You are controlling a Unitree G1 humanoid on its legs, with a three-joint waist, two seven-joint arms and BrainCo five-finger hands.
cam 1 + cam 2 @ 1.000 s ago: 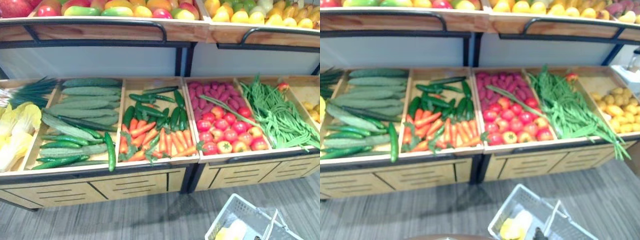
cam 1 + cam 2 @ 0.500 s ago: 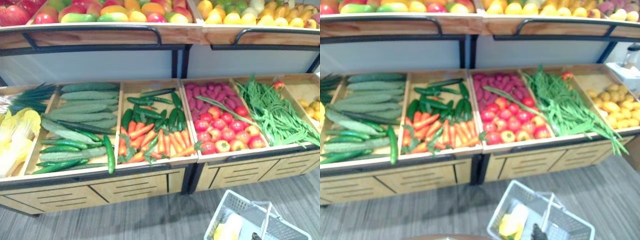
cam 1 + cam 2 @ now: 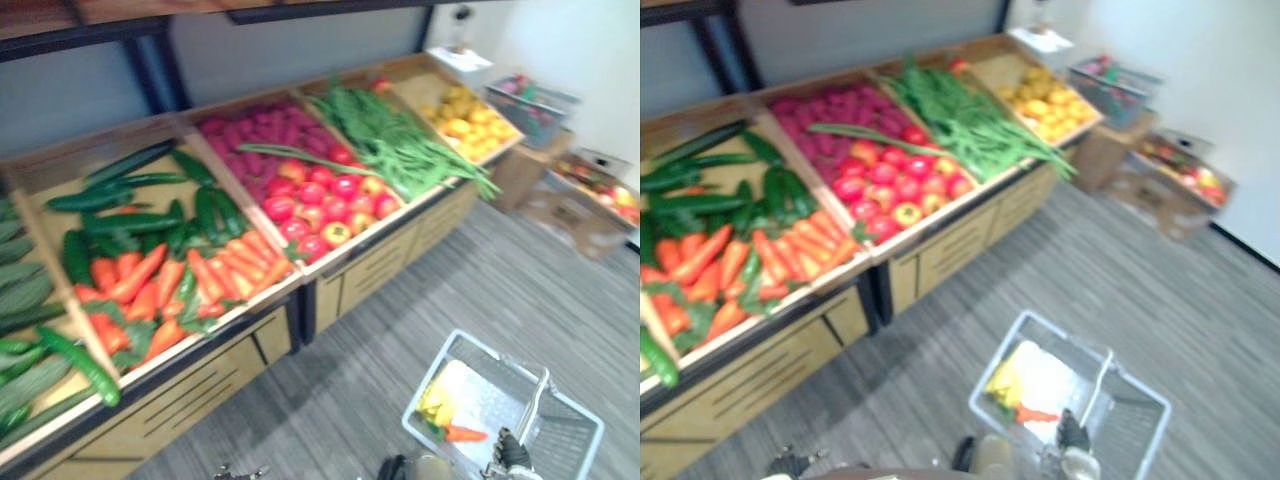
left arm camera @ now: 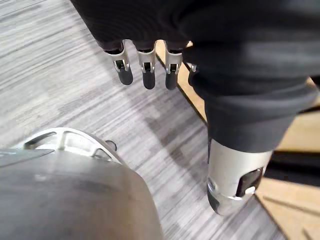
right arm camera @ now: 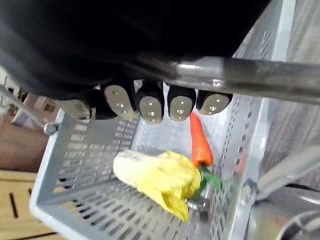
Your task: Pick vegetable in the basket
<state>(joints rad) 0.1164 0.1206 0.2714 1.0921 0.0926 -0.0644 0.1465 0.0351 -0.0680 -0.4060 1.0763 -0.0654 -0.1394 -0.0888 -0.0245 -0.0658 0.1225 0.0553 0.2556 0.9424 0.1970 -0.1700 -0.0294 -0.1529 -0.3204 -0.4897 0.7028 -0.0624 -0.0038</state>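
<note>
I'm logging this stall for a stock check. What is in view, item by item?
stand: one, wooden, along the left
cucumbers: many, green, left bins
carrots: many, orange, in front of cucumbers
tomatoes: many, red, next bin, front
tubers: many, purple-red, behind tomatoes
beans: heap, green, beside tomatoes
yellow produce: many, end bin
crate: one, grey, past the stand
boxes: cardboard, on the floor by the wall
basket: one, grey, lower right
cabbage: one, yellow, in basket
carrot: one, orange, in basket, touching cabbage
right hand: curled round basket handle
left hand: open, empty
</note>
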